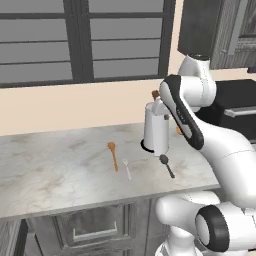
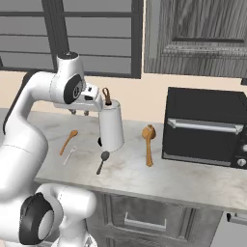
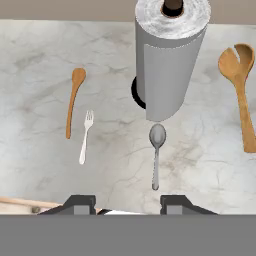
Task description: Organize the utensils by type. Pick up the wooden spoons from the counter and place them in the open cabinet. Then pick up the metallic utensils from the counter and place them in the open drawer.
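In the hand view the pincer [image 3: 125,202] shows just two dark fingertips at the bottom edge, parted with bare stone between them and nothing held.

The pale marbled stone worktop [image 3: 45,55] carries, at left of frame, a slim orange-brown wooden spoon [image 3: 74,100] with a small pale silver fork [image 3: 85,136] just beside it. The dark grey round-headed metal spoon [image 3: 156,155] lies at centre, below a white paper-towel roll [image 3: 167,55]. A slotted orange-brown wooden spoon [image 3: 241,95] is cut off at right.

In the right base view, a black toaster oven [image 2: 205,126] stands at right, under a dark grey wood-grain wall cabinet [image 2: 193,36].
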